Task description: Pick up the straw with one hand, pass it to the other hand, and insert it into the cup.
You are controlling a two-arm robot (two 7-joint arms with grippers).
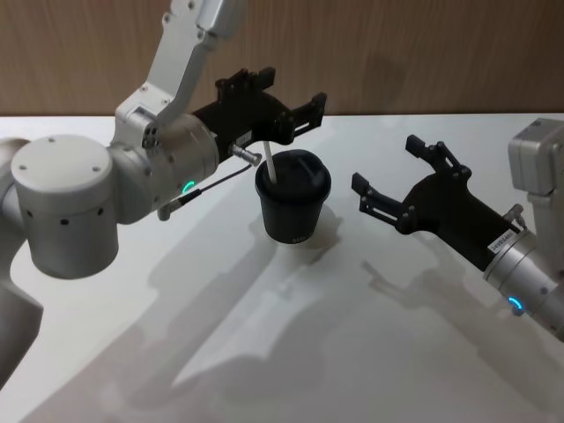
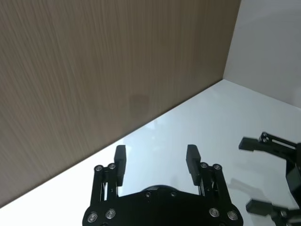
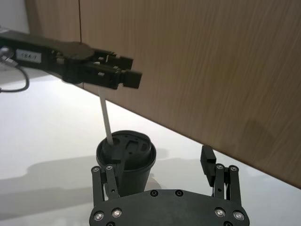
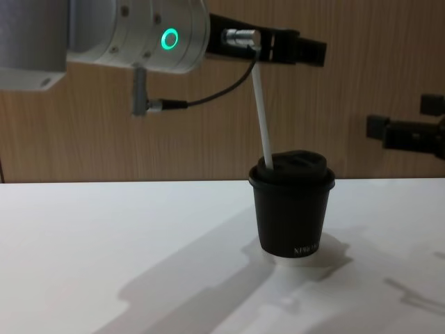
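- Chest view is showing the straw [image 4: 262, 111] standing in the cup [image 4: 292, 223], its lower end passing through the domed lid [image 4: 295, 167] near the lid's rim, its upper end leaning away from the cup's centre toward the robot's left.
- The left tool [image 1: 291, 95] is hovering directly above the cup. Its fingers [image 2: 121, 160] are standing wide apart, and nothing is lying between them in the left wrist view.
- The straw's top is sitting close under the left tool's body. Whether it is touching that body cannot be told.
- The right tool [image 1: 388, 163] is waiting to the right of the cup, apart from it, with its fingers spread wide and holding nothing.
- Risk, judged: if the left tool is withdrawing sideways across the cup, its body or cable may be catching the straw's top and levering the cup over or pulling the straw out.
- Risk, judged: the cup is looking light, and the tall leaning straw is giving leverage, so a small knock may be sliding it along the surface [image 4: 104, 243].
- Risk, judged: the straw may be seated only shallowly; its depth below the lid is hidden.
- Container: the cup is holding the straw. Any other content is hidden by the lid.
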